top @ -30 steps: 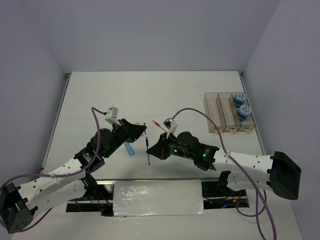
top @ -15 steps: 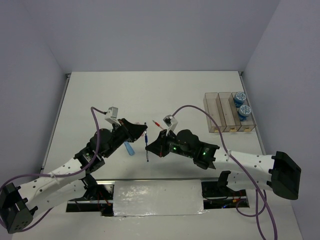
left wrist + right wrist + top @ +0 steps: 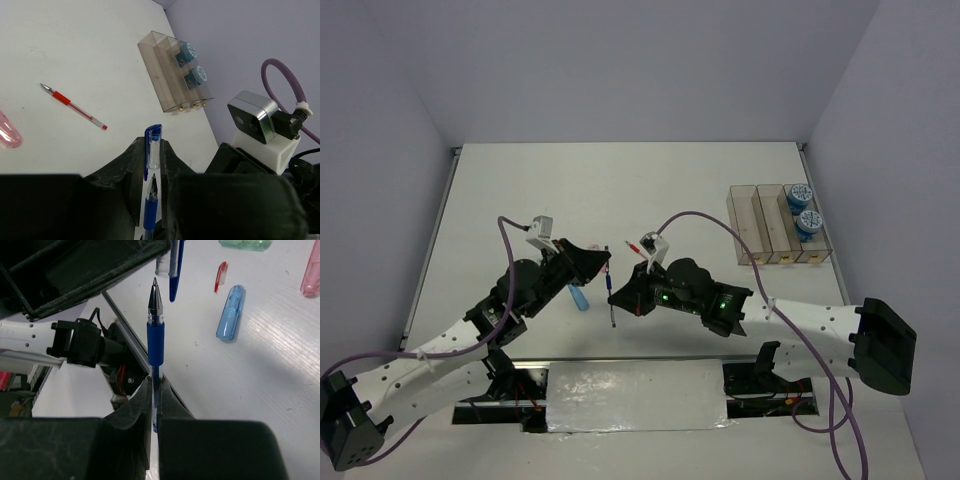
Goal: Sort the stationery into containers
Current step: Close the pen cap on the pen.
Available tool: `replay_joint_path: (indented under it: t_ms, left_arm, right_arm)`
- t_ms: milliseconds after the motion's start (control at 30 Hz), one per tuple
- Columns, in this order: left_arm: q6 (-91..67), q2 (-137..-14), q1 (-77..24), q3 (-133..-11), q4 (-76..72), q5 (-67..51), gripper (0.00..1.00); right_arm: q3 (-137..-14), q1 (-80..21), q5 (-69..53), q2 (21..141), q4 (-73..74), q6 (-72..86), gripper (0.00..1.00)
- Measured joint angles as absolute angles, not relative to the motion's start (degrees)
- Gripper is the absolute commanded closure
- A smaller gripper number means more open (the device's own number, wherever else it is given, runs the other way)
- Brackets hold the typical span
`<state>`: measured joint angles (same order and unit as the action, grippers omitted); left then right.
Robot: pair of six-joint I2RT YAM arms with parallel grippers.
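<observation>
My left gripper (image 3: 152,146) is shut on a clear pen cap with a blue clip (image 3: 153,149), held above the table. My right gripper (image 3: 155,386) is shut on the blue pen (image 3: 155,335), whose bare tip points at the cap (image 3: 172,265), just short of its mouth. In the top view the two grippers (image 3: 603,262) (image 3: 615,292) meet at the table's middle front. The red pen (image 3: 638,247) lies just behind them. Three joined clear bins (image 3: 760,226) stand at the right; the rightmost holds two blue-and-white rolls (image 3: 801,194) (image 3: 809,221).
A blue oblong piece (image 3: 231,312), a small red cap (image 3: 220,276), a green piece (image 3: 245,244) and a pink piece (image 3: 312,270) lie on the table under the grippers. The table's front edge with wiring is close below.
My right gripper has shifted slightly left with the blue pen, its tip still close to the cap in my left gripper. The left arm has barely moved.
</observation>
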<state>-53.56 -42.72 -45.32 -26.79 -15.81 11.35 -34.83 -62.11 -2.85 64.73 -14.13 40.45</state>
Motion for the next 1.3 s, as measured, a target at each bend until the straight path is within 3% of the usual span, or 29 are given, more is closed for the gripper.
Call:
replay_joint_path:
  t_ms: [1300]
  left_arm:
    - [-52.56, -43.53, -45.32, -27.75, -15.07, 13.13, 1.0]
  right_arm:
    - [-34.85, -61.98, -2.39, 64.99, -12.4, 39.97, 1.0]
